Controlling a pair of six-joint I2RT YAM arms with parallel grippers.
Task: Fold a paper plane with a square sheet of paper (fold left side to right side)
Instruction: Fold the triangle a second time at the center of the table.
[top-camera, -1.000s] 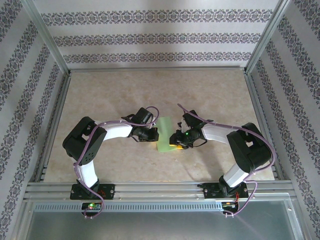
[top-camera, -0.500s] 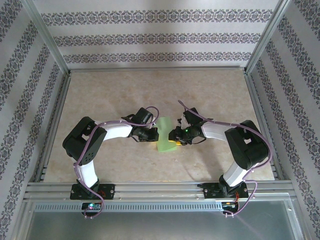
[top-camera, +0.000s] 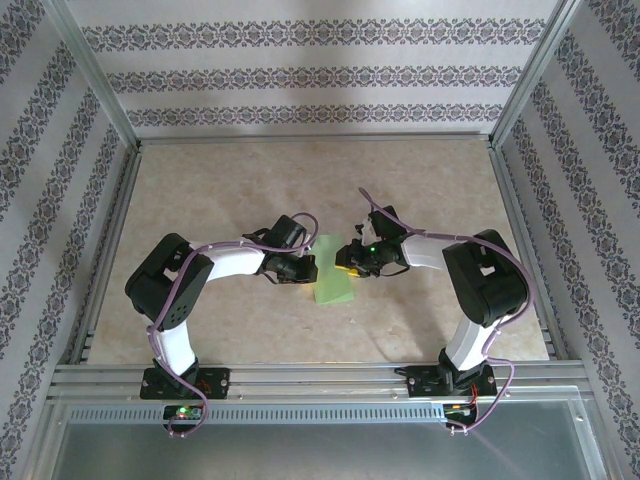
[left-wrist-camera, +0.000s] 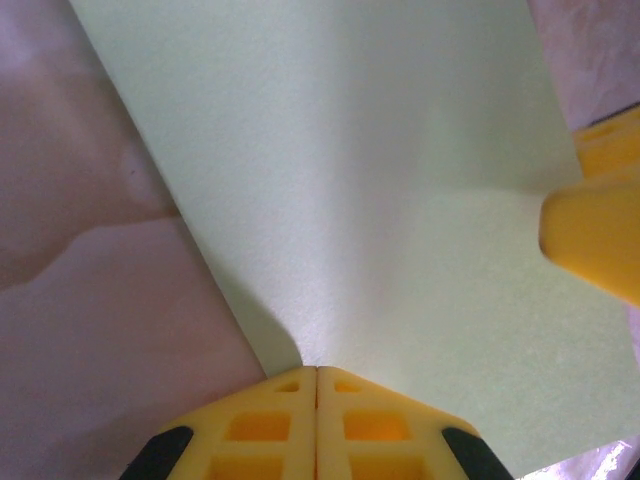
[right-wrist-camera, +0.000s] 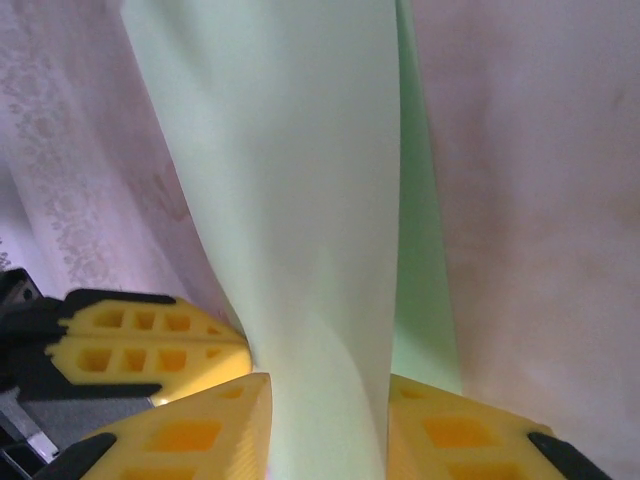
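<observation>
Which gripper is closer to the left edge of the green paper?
Left. The left gripper is shut on the paper at that edge; the right gripper straddles its right side.

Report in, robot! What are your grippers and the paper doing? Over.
Left gripper shut on the square sheet of paper; right gripper open astride it. Sheet curled over. Nothing blocking.

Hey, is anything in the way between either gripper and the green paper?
Nothing visible. The left gripper is shut on the thin light-green square sheet of paper; the right gripper has fingers either side of it.
</observation>
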